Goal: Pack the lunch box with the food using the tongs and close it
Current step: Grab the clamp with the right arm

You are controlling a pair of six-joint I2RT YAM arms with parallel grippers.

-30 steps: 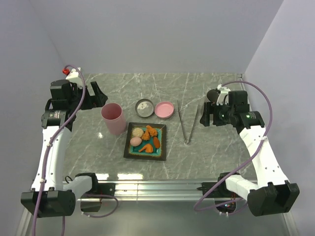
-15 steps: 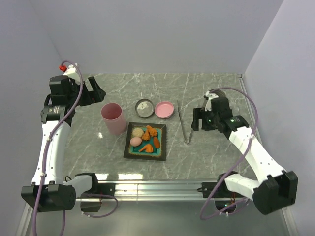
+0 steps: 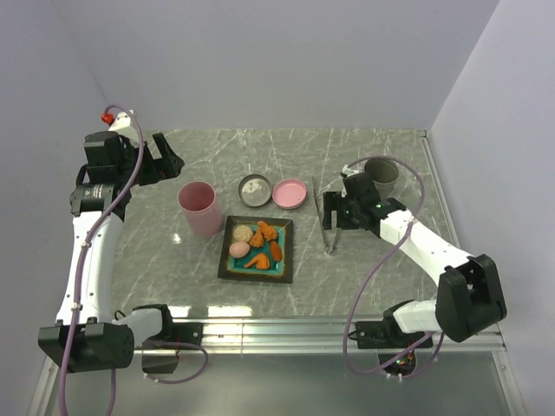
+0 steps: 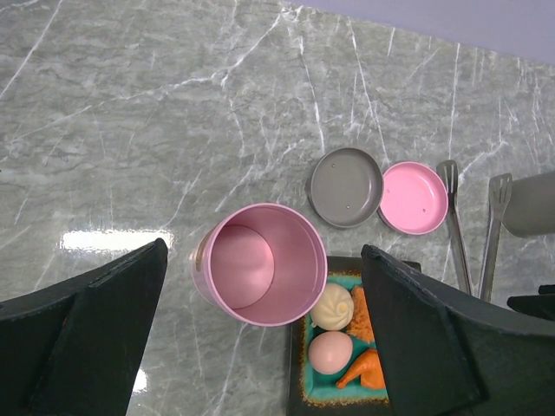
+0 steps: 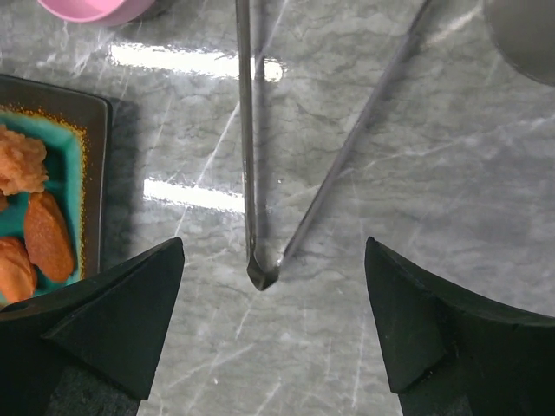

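The lunch box [image 3: 199, 208] [image 4: 260, 264] is a pale-pink tumbler standing upright and empty left of the plate. Its pink lid [image 3: 290, 193] [image 4: 414, 198] lies behind the plate. The food [image 3: 257, 243] [image 4: 342, 334] [image 5: 39, 243], orange fried chunks with a pink ball and a beige bun, sits on the plate. The silver tongs [image 3: 331, 218] [image 4: 473, 234] [image 5: 260, 260] lie flat in a narrow V, right of the plate. My right gripper [image 3: 330, 217] [image 5: 273, 247] hovers open over their joined end, a finger on each side, not touching. My left gripper [image 3: 166, 160] [image 4: 264, 251] is open, high behind the tumbler.
The dark square plate [image 3: 234, 264] [image 5: 95, 156] has a teal centre. A grey round dish [image 3: 255, 189] [image 4: 347, 175] lies next to the pink lid. A grey cup [image 3: 381, 173] [image 4: 531, 204] [image 5: 525, 35] stands behind the right arm.
The right arm has swung left and down until its gripper is over the tongs' joined end, uncovering the grey cup. The left gripper has shifted slightly back.
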